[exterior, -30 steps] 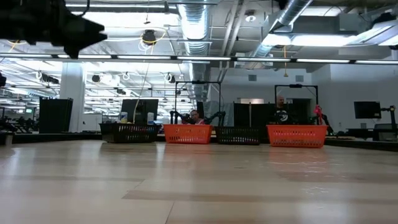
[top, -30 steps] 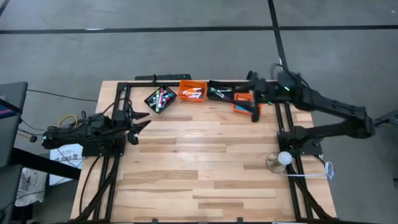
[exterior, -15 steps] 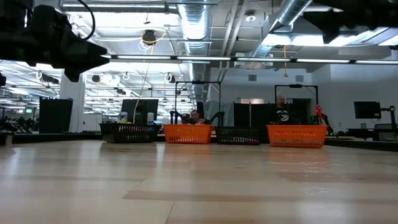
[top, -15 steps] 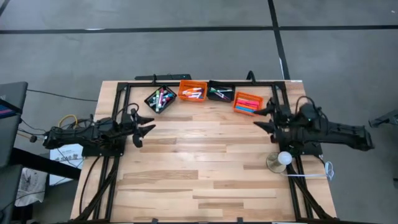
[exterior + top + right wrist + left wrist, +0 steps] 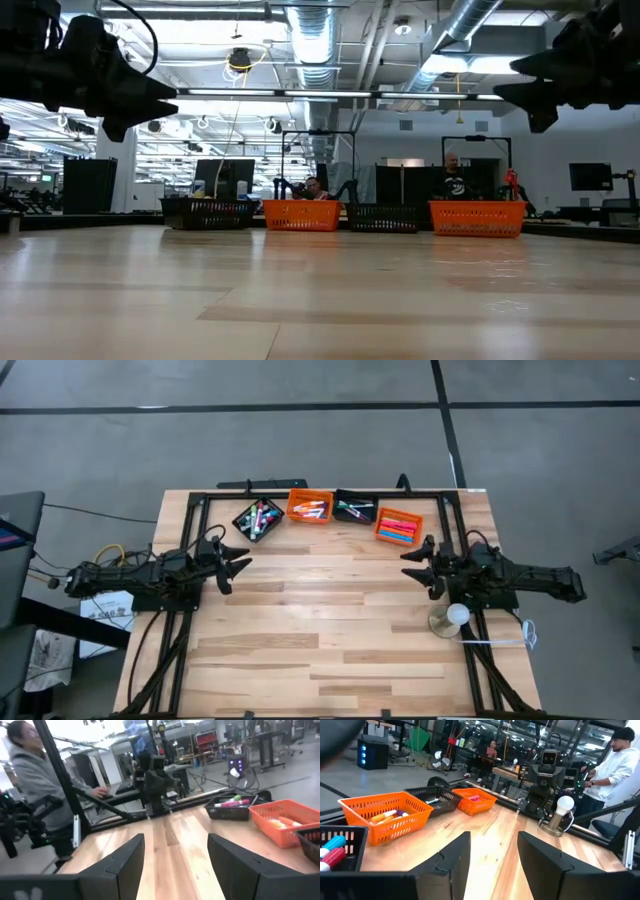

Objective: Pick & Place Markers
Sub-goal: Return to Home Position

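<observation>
— Wood only down there? Spotting any loose markers [image 5: 260, 517] on the bench [image 5: 320, 630]?

— Spotting none. Finding them only in the four bins lining the far edge: left black bin [image 5: 240, 518], left orange bin [image 5: 291, 508], right black bin [image 5: 338, 507], right orange bin [image 5: 398, 512].

— Reading the left jaws and right jaws how?

— Reading both as released, parted partway, gripping nothing. Hanging over the bench's two sides, on the left arm [image 5: 150, 573] and right arm [image 5: 520, 575], pointing inward at each other.

— Lying which way from them, then?

— Lying beyond and inward of both, toward the far edge. Judging the left jaws nearer the left black bin, the right jaws nearer the right orange bin. Lying roughly along the length of the right orange bin, jumbled in the left black one.

— Expecting another pick?

— Doubting it. Looking more like parking than reaching.
</observation>
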`<act>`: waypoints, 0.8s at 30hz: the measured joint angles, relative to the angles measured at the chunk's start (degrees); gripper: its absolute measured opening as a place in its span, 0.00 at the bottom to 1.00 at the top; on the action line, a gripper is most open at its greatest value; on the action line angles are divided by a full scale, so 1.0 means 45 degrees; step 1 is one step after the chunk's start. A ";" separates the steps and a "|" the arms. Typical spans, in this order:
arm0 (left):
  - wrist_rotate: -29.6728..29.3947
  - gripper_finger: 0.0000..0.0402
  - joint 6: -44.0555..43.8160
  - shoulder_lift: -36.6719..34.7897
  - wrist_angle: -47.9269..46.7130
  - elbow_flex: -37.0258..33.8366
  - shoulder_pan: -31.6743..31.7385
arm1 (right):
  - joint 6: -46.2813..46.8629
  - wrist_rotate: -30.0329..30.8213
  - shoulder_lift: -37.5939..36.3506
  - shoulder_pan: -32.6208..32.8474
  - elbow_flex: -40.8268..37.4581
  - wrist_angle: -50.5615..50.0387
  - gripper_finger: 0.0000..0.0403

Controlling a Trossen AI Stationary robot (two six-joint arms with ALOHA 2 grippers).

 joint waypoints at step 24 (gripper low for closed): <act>0.0006 0.41 0.0034 0.0740 0.0135 0.0000 0.0000 | 0.0164 0.0101 -0.0010 0.0053 0.0023 -0.0356 0.51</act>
